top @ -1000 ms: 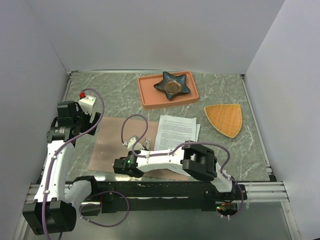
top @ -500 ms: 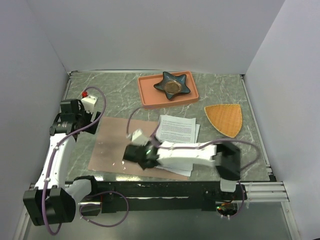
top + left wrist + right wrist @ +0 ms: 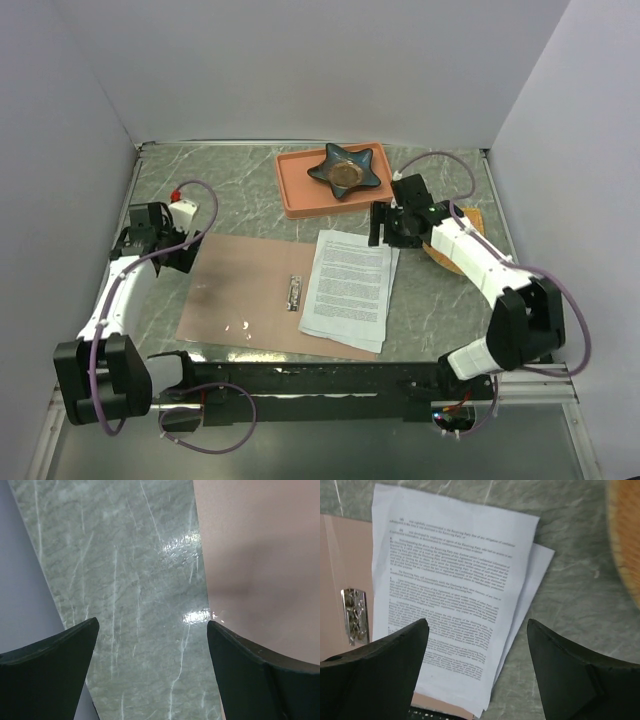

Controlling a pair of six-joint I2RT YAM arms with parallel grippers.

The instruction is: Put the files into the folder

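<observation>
The folder (image 3: pixel 240 295) lies open and flat on the marble table, with its silver clip (image 3: pixel 294 292) at the spine. The files (image 3: pixel 347 288), white printed sheets in a loose stack, rest on the folder's right half and overhang its far and right edges. My right gripper (image 3: pixel 380 232) hovers open over the stack's far right corner. In the right wrist view the files (image 3: pixel 455 580) and the clip (image 3: pixel 355 616) lie below the open, empty gripper (image 3: pixel 476 623). My left gripper (image 3: pixel 188 258) is open at the folder's far left corner, above bare table beside the folder (image 3: pixel 260 555).
A salmon-orange tray (image 3: pixel 300 195) holding a dark star-shaped dish (image 3: pixel 347 170) stands at the back. An orange fan-shaped mat (image 3: pixel 468 240) lies right of the files, partly under my right arm. White walls close in the table on three sides.
My right gripper left the clip at the folder's spine, opened, and swung far right and back to the files' top corner. The left gripper shifted slightly toward the folder's corner.
</observation>
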